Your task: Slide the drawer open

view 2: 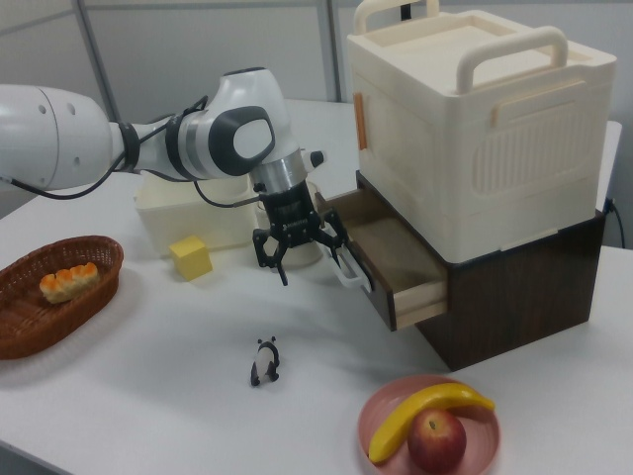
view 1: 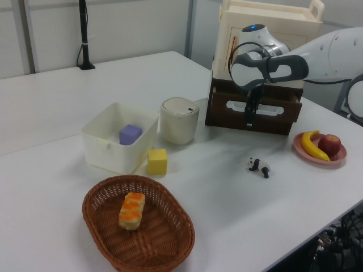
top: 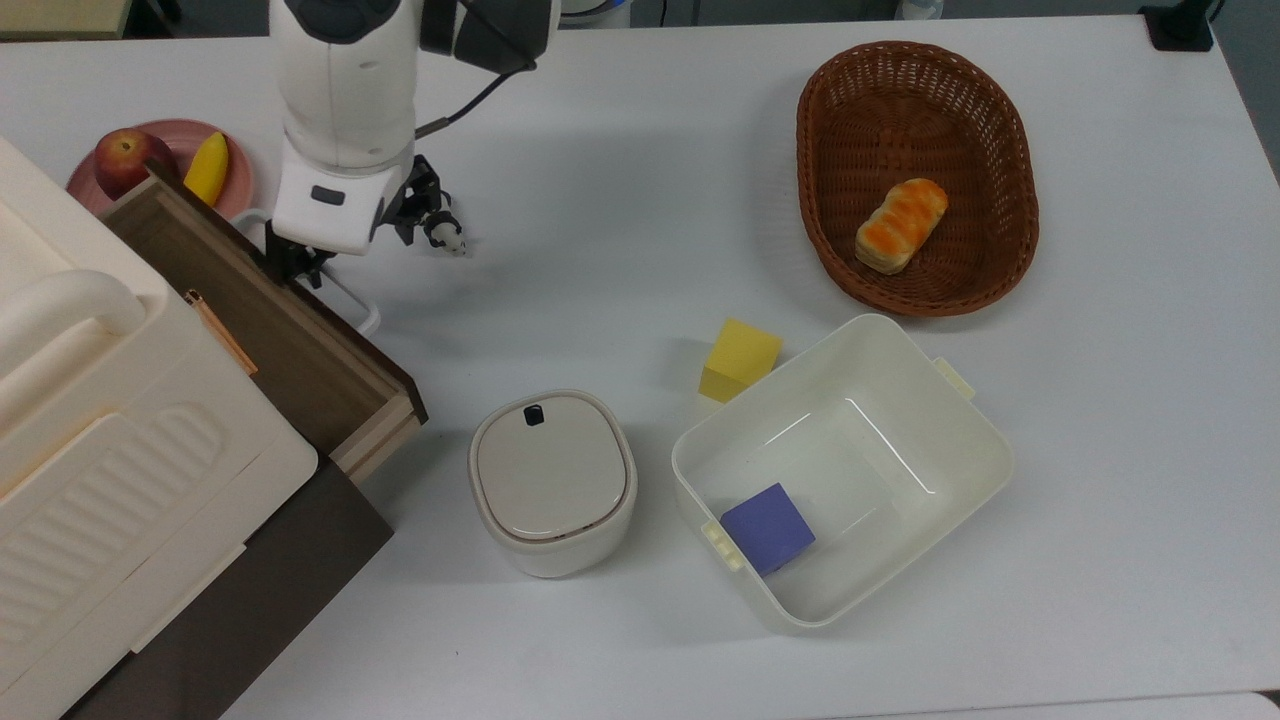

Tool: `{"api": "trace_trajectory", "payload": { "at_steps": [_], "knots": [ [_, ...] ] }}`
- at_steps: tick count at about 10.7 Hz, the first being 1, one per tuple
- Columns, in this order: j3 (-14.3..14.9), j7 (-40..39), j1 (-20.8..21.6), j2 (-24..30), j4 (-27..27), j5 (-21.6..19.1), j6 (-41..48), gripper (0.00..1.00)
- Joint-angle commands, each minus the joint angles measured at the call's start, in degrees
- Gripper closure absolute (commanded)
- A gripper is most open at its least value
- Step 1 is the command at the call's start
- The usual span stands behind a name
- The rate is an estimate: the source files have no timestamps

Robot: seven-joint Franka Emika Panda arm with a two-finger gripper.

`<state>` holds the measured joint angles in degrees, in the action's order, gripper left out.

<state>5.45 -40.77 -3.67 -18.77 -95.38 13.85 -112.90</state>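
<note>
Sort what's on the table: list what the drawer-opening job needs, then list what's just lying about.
Job: drawer, its white handle, gripper.

Lying about: basket with bread, tub with purple cube, yellow cube, lidded container, panda figure, fruit plate.

The drawer [view 2: 396, 259] stands partly out of the cabinet [view 2: 485, 148], its wood-grain inside showing. The gripper [view 2: 302, 252] hangs at the white handle [view 2: 348, 273], jaws spread. A panda [view 2: 265, 361] stands on the counter [view 2: 148, 396]; near the front edge, a plate [view 2: 381, 421] holds a banana [view 2: 425, 411] and an apple [view 2: 437, 440].
</note>
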Motion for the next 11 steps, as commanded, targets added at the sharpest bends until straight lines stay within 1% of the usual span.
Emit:
{"api": "trace_trajectory", "payload": {
  "at_steps": [1,4,5,6,8,9,10,11],
  "knots": [
    [0.2,-0.1,2.1,3.7,-3.7,-1.2,3.5,0.02],
    [0.2,0.1,2.6,5.7,-4.6,-1.5,3.8,0.02],
    [0.3,0.1,2.2,6.5,-3.8,-3.6,3.7,0.02],
    [0.6,0.1,2.2,6.9,-1.8,-5.2,3.9,0.01],
    [0.8,1.0,2.2,8.2,0.4,-5.8,4.0,0.01],
    [0.8,3.6,2.4,9.2,1.4,-7.4,5.0,0.00],
    [0.3,7.7,2.9,10.1,1.6,-9.2,7.2,0.00],
    [0.2,14.2,4.5,10.8,1.6,-10.0,8.8,0.00]
  ]
}}
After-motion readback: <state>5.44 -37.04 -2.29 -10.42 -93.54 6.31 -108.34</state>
